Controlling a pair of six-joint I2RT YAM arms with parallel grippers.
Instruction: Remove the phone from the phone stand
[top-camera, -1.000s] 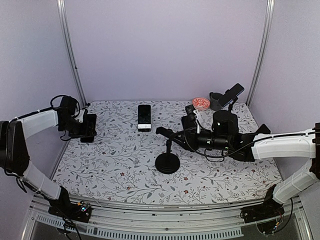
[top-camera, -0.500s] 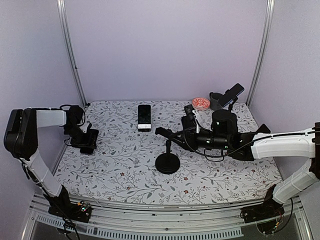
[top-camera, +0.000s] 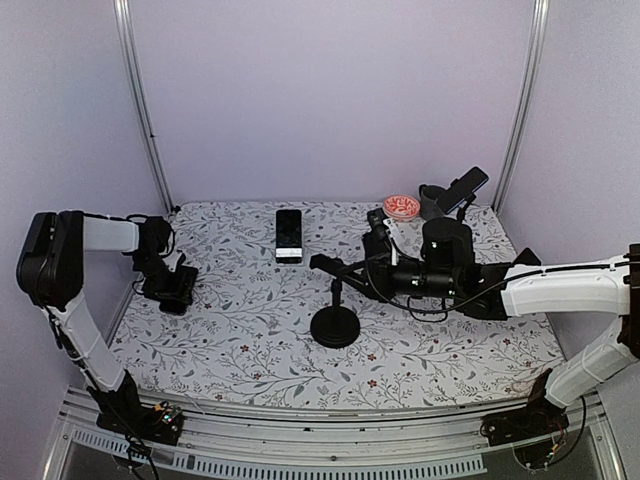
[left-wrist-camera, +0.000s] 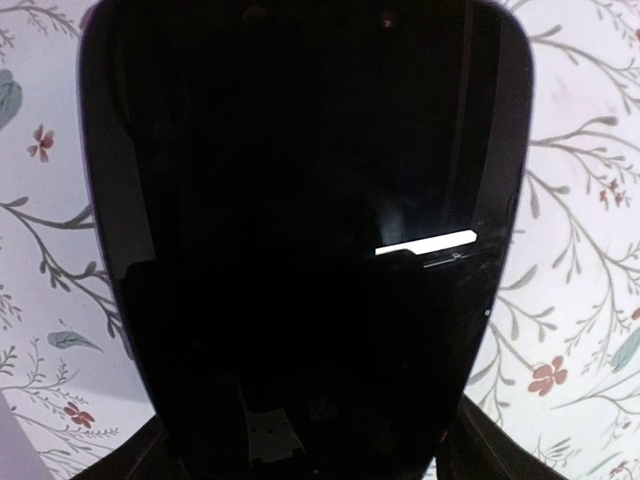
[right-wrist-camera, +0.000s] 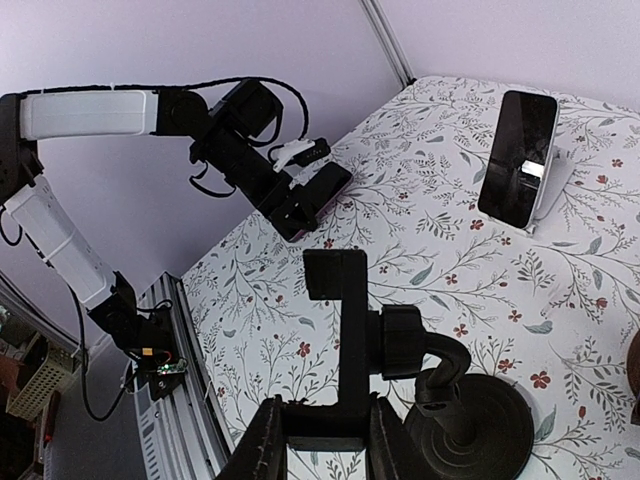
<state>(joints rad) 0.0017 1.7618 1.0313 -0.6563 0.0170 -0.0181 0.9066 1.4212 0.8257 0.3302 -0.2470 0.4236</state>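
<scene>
Phone off the stand, pinched in the left claw. Held low over the worktop near its left edge, well apart from the stand; contact with the worktop cannot be told. Right claw closed on the stand's clamp bar. Second phone propped on a white holder at the rear.

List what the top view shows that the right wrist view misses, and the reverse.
Top only: the right forearm, a back-right phone. Right wrist only: the phone plainly held in the left gripper. Both: black stand, propped phone, left arm.
</scene>
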